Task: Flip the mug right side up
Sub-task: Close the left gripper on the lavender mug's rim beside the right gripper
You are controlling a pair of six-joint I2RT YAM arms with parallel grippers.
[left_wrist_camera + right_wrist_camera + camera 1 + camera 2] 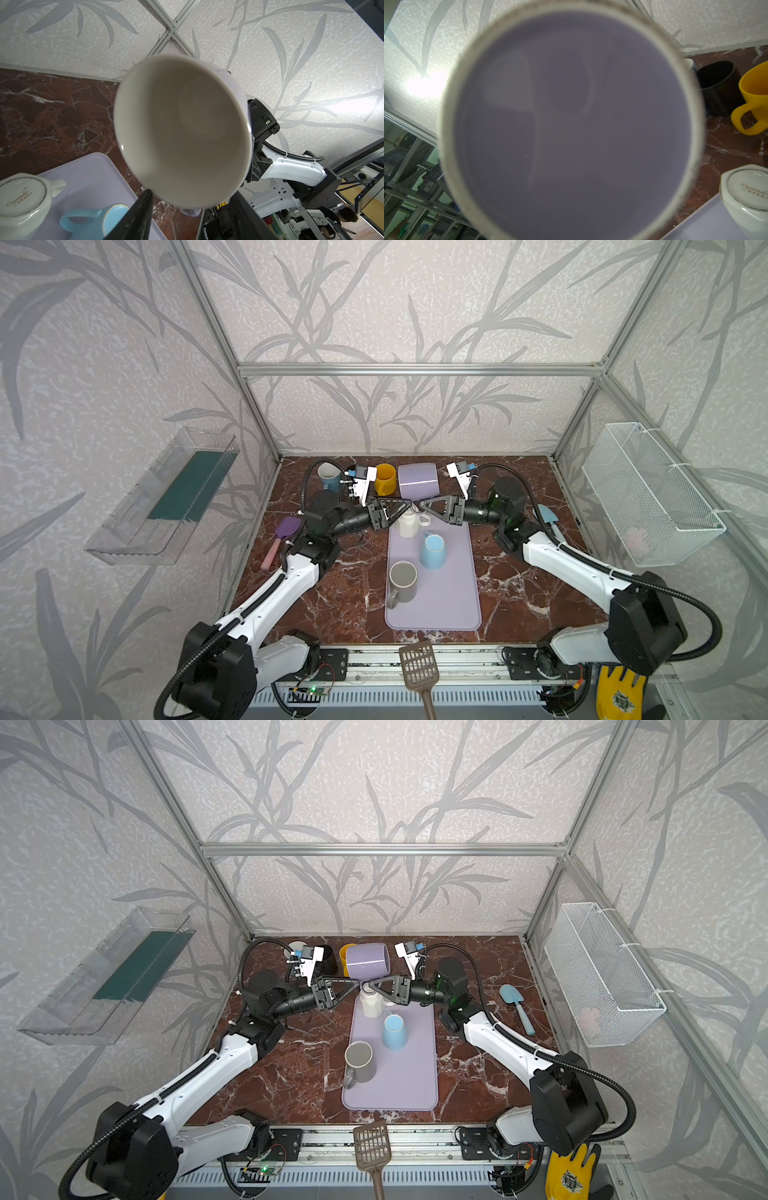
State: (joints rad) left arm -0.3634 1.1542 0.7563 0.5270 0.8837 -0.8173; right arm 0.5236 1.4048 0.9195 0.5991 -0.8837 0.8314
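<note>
Mid-flip, by my reading: lavender mug (pixel 417 481) aloft sideways, right gripper (pixel 423 506) pinched on it, left gripper (pixel 405 508) spread at its rim — next: clamp, rotate mouth-up.

The left arm (pixel 286 580) and right arm (pixel 569 558) reach inward from the front rail, wrists level, tips nearly meeting. The left gripper (pixel 404 502) has its fingers (pixel 139 216) apart. The right gripper (pixel 423 504) is clamped tight on the lilac mug (pixel 417 481).
</note>
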